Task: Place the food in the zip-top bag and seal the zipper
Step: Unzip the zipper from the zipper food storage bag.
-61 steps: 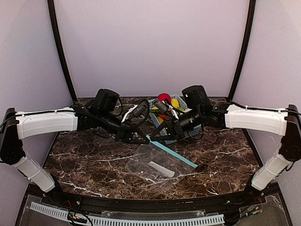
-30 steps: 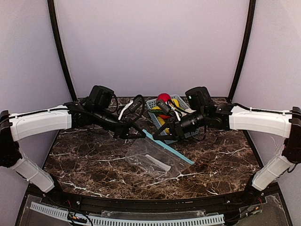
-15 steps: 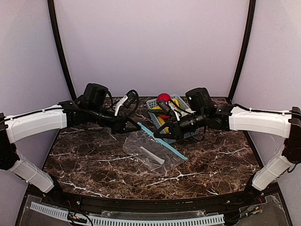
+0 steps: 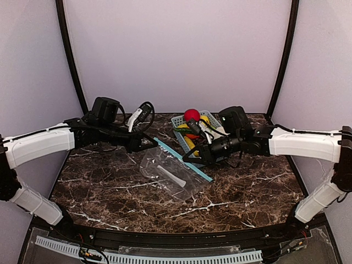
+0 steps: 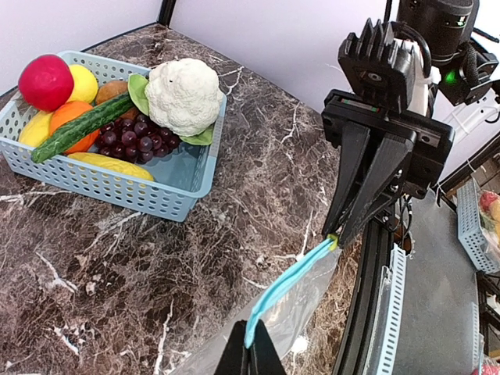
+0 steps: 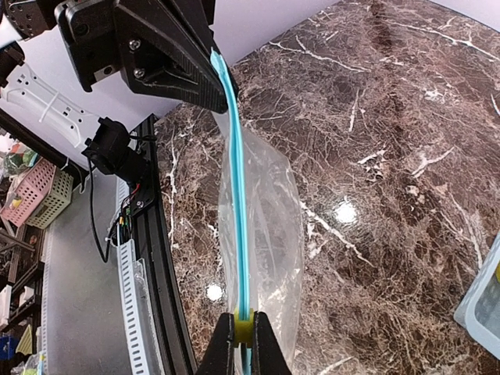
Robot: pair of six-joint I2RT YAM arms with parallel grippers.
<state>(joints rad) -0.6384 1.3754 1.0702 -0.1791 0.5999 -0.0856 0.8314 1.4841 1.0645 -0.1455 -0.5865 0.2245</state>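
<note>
We have drawn the clear flat zip-top bag [image 4: 168, 175] leftward, away from the light-blue plastic lattice basket [image 5: 187, 181], its narrow light-blue zipper strip [image 6: 237, 195] stretched taut.

Our left tool [image 5: 250, 353] pinches one end of that strip and our right tool grips the yellow slider partway along it, and the bag trails on the marble worktop [image 4: 110, 192] just left of the basket. The lumpy white cauliflower [image 5: 183, 95] and yellow banana [image 5: 109, 165] lie in the basket, so nothing is packed. We judge the mouth is pulled flat, both tools are occupied, and dark purple grapes [image 5: 129, 134] crowd the cauliflower.
</note>
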